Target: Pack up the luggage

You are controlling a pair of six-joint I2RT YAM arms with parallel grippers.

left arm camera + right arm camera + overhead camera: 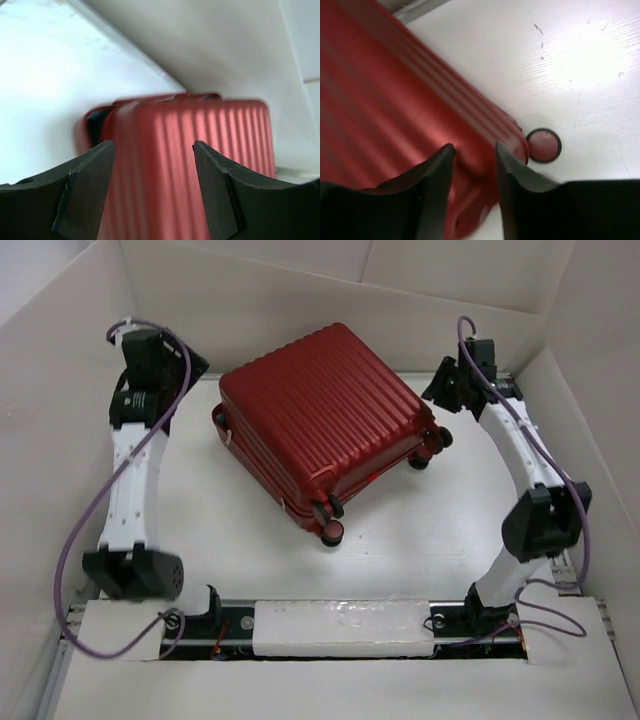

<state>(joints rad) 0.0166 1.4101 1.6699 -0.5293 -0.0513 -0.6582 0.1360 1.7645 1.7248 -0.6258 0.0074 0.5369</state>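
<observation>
The left arm (pixel 135 480) rises from its base at the near left, its white link leaning up and away to a dark wrist at the far left, where the left gripper (pixel 152 150) has its fingers (pixel 85 190) spread wide. The right arm (pixel 520 455) bends at a dark elbow on the near right, its white link arcing back and inward to the far right, where the right gripper (pixel 474 147) points inward and slantwise down with its fingers (pixel 432 185) parted by a narrower gap. Both wrists sit at about the same depth, well apart from each other.
</observation>
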